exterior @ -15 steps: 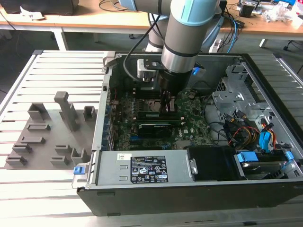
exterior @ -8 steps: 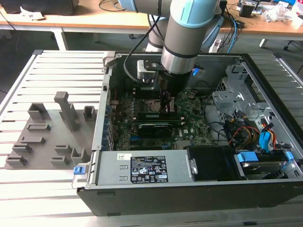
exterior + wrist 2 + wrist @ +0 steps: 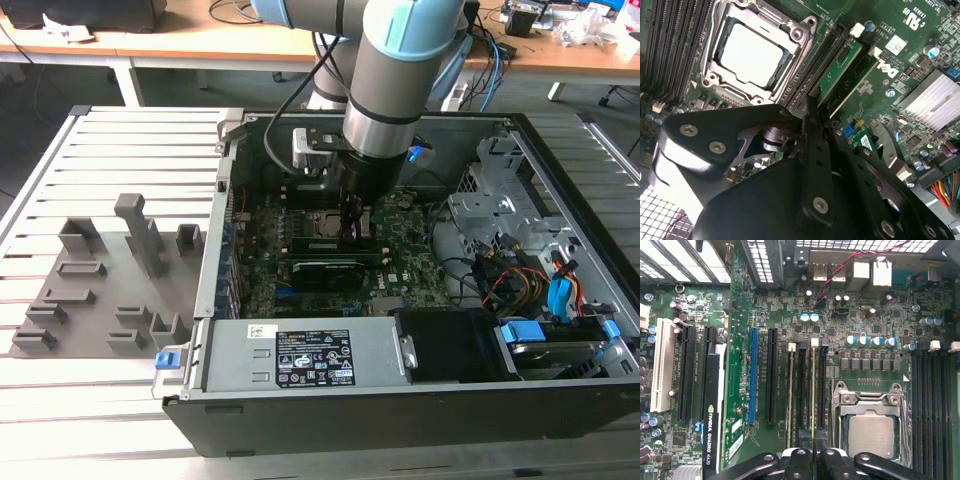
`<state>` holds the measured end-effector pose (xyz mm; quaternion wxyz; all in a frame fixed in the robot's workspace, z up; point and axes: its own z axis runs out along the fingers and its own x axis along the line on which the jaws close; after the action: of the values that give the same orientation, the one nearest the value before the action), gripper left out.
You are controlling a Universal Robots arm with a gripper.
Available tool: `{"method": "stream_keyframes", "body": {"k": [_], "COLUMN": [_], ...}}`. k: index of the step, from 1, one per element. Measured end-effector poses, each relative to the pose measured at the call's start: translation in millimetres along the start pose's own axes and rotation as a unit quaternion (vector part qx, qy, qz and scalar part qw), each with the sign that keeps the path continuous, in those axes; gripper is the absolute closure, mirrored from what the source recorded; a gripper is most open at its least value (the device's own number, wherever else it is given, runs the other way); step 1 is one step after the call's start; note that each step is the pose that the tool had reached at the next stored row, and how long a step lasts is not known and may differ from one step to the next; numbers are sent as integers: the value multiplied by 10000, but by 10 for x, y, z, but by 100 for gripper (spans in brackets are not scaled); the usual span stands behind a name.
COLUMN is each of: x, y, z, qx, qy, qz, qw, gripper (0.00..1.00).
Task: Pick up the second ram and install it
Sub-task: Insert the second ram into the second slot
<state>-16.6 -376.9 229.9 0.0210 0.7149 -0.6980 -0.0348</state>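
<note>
The second ram (image 3: pixel 813 390) stands on edge in a memory slot just beside the processor socket (image 3: pixel 871 425), with another green module (image 3: pixel 856 80) seated alongside it. The gripper (image 3: pixel 813 452), jaws clamped on the strip's near end, reaches down into the open computer case (image 3: pixel 560 190) over the motherboard (image 3: pixel 850 330).

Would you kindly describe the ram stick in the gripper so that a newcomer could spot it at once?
In the open computer case, find the square processor socket. Two green sticks stand on edge in slots beside it. The second ram is the one nearer the socket, its end clamped in the gripper; the other stick stands free.
</note>
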Motion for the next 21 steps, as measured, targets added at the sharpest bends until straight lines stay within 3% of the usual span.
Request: {"method": "stream_keyframes", "body": {"k": [18, 21], "x": [-1, -1], "y": [-3, -2], "z": [61, 56], "qx": [2, 2], "qy": [-3, -3], "qz": [14, 14], "qw": [10000, 10000], "gripper": [87, 79]}}
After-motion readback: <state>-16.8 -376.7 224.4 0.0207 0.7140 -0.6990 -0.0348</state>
